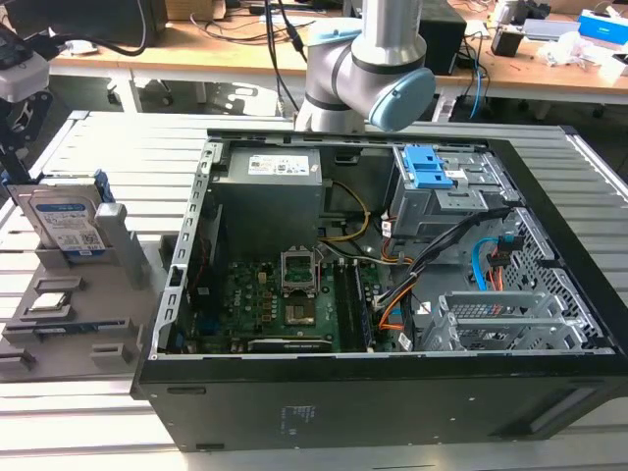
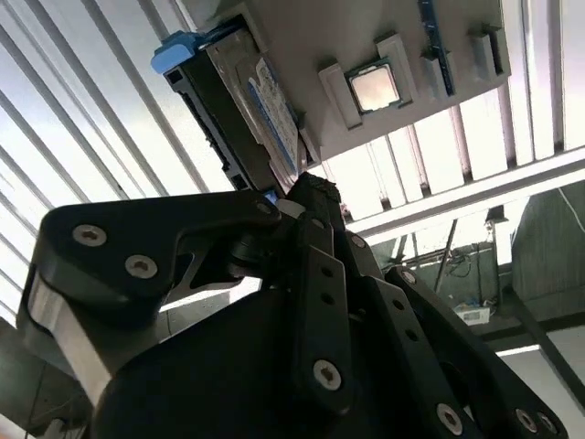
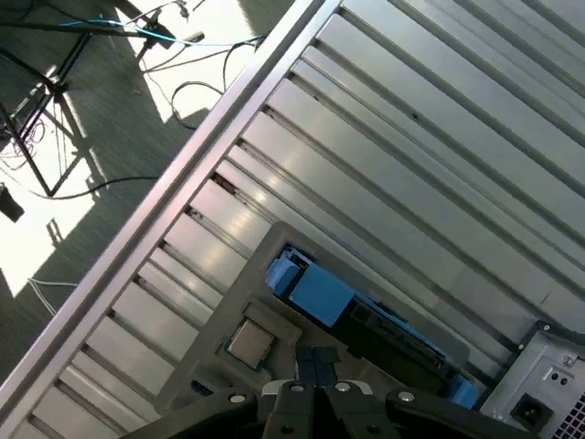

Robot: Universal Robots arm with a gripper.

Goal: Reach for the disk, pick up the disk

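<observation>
The disk (image 1: 65, 222) is a silver hard drive with a white-and-blue label and a blue bracket. It stands on edge in a grey holder (image 1: 118, 245) at the exterior view's left. My gripper (image 1: 14, 132) hangs at that view's left edge, above and a little to the left of the disk, apart from it. In the second wrist view the disk (image 2: 239, 114) lies just beyond the dark gripper (image 2: 309, 188). In the first wrist view its blue bracket (image 3: 315, 294) sits past the gripper (image 3: 316, 364), whose fingers look shut with nothing between them.
A square silver processor chip (image 1: 47, 302) (image 2: 372, 87) rests in the same holder, beside the disk. An open black computer case (image 1: 373, 392) fills the table's middle, with a blue latch pair (image 1: 429, 167) inside. The slatted metal table's edge (image 3: 137, 247) drops to a floor with cables.
</observation>
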